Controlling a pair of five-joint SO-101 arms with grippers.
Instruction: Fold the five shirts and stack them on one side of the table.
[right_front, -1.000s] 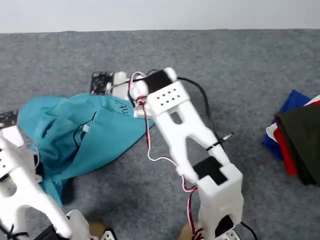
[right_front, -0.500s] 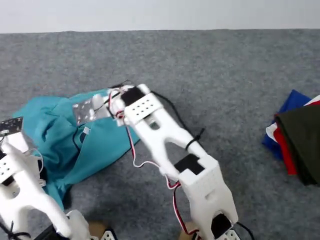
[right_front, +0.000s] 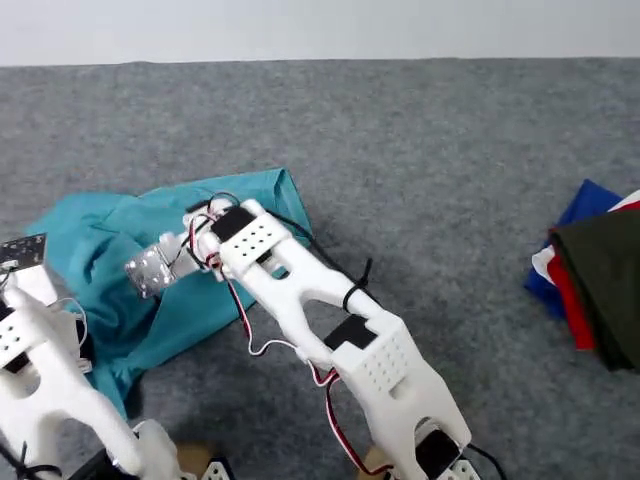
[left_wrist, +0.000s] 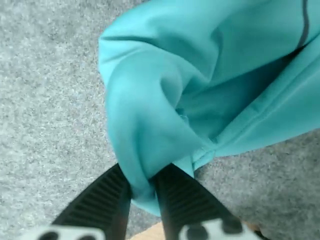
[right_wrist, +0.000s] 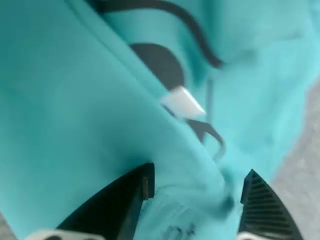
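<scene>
Teal shirt (right_front: 100, 240) lies bunched at the left of the table (right_front: 450, 150), a near fold clamped in the left gripper (left_wrist: 142, 182). Right gripper (right_wrist: 197, 180) hovers over its middle, fingers apart; I'd pinch one layer only. Folded stack (right_front: 595, 280) sits far right.

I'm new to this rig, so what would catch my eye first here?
A crumpled teal shirt lies at the left of the table, a fold pinched in the left gripper, jaws shut. The right gripper hangs over it, jaws open, and a stack of folded shirts sits at the right edge.
</scene>
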